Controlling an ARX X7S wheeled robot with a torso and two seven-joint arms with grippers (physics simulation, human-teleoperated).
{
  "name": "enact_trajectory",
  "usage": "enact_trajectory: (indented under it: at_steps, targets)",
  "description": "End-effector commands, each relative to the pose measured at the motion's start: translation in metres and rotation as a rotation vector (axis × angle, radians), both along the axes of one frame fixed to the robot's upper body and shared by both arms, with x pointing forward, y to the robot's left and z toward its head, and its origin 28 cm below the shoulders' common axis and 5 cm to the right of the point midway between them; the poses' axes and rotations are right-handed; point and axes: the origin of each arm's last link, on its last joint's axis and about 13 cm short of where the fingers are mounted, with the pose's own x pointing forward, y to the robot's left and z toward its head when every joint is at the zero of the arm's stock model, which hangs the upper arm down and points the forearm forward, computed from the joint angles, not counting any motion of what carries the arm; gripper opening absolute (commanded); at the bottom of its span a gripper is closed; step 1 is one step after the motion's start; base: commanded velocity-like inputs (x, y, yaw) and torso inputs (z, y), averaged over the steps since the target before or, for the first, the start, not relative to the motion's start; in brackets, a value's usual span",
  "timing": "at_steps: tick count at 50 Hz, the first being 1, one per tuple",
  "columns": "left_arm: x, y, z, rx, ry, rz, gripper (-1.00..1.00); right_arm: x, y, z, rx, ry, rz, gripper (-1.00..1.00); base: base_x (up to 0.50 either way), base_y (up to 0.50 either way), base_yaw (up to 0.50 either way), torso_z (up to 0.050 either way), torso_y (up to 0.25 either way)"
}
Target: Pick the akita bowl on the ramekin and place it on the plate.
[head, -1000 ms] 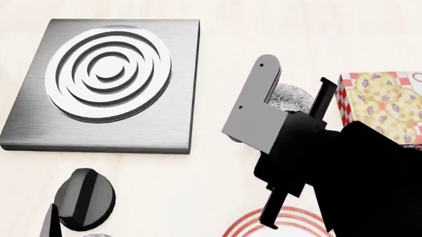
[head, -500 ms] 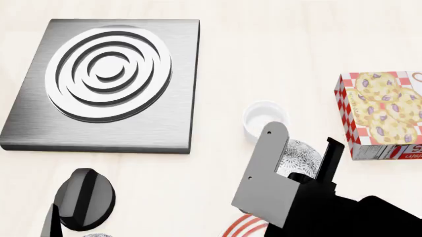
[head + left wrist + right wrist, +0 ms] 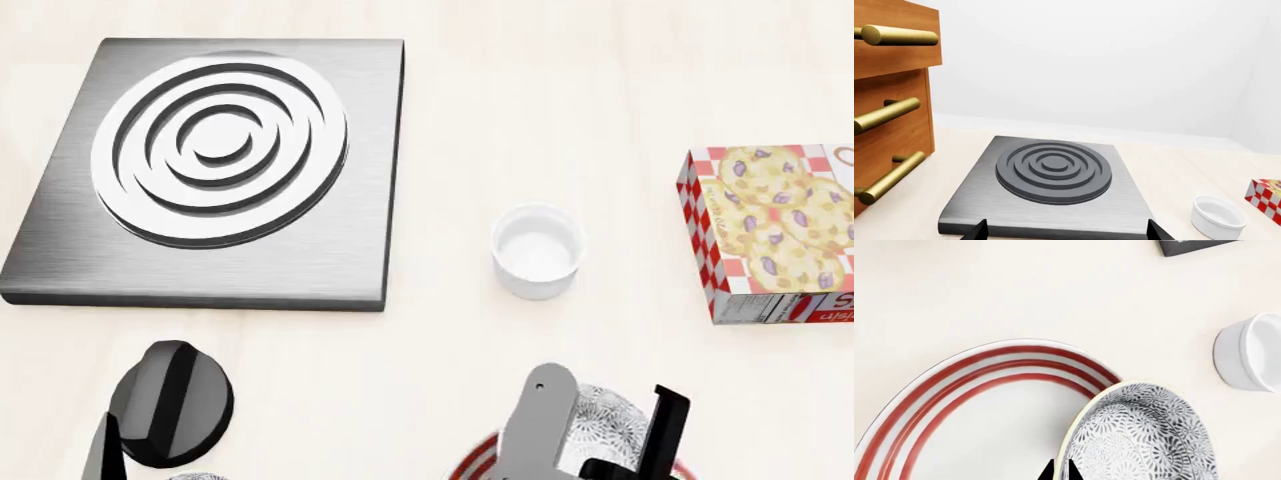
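- Looking down from the head view, the right gripper [image 3: 601, 430] sits at the bottom centre of the frame, its grey and black fingers closed on either side of the akita bowl [image 3: 607, 420], which it holds by the rim.
- Only a sliver of the plate [image 3: 478, 462] shows there, red rings peeking out beside the grey finger at the bottom edge.
- The right wrist view shows far more of the plate [image 3: 981, 405]: a broad white disc with red rings filling the lower left of the frame, and the akita bowl [image 3: 1141, 435] overlapping the plate's rim at lower centre, patterned inside turned towards the camera.
- Whether the bowl touches the plate cannot be told.
- The ramekin [image 3: 537, 250] stands empty on the pale surface [image 3: 534, 100] in the middle of the head view, well apart from the held bowl, between the grey burner plate [image 3: 214, 170] and the cookie box [image 3: 774, 235].
- The left wrist view alone shows wooden drawers [image 3: 891, 115] with brass handles at the left edge.
- The left gripper [image 3: 1064, 234] appears only as two dark tips at the bottom of that frame, spread apart and holding nothing.
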Motion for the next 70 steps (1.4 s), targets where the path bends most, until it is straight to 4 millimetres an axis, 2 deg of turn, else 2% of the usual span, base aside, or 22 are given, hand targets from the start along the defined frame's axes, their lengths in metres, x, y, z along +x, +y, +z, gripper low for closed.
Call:
enact_trajectory:
  at_steps: [1, 20, 29, 60, 61, 70]
  targets:
    - [0.0, 0.0, 0.0, 0.001, 0.0, 0.0, 1.0, -0.009, -0.005, -0.01, -0.003, 0.009, -0.011, -1.0, 0.0, 0.0, 0.0, 0.0, 0.0]
    - [0.0, 0.0, 0.0, -0.003, 0.001, 0.002, 1.0, -0.027, -0.011, -0.01, -0.003, 0.039, -0.033, -1.0, 0.0, 0.0, 0.0, 0.0, 0.0]
    - [-0.001, 0.0, 0.001, -0.003, 0.0, 0.002, 1.0, -0.036, -0.01, -0.015, 0.005, 0.057, -0.024, -1.0, 0.0, 0.0, 0.0, 0.0, 0.0]
    - [0.0, -0.001, -0.001, 0.004, 0.001, 0.001, 1.0, -0.031, -0.007, -0.038, 0.058, 0.042, -0.015, -1.0, 0.0, 0.0, 0.0, 0.0, 0.0]
    - [0.0, -0.001, -0.001, 0.004, 0.001, 0.001, 1.0, -0.031, -0.007, -0.038, 0.057, 0.044, -0.02, 1.0, 0.0, 0.0, 0.0, 0.0, 0.0]
    - [0.0, -0.001, -0.001, 0.004, 0.003, -0.001, 1.0, -0.031, -0.005, -0.039, 0.056, 0.038, -0.017, 1.0, 0.0, 0.0, 0.0, 0.0, 0.0]
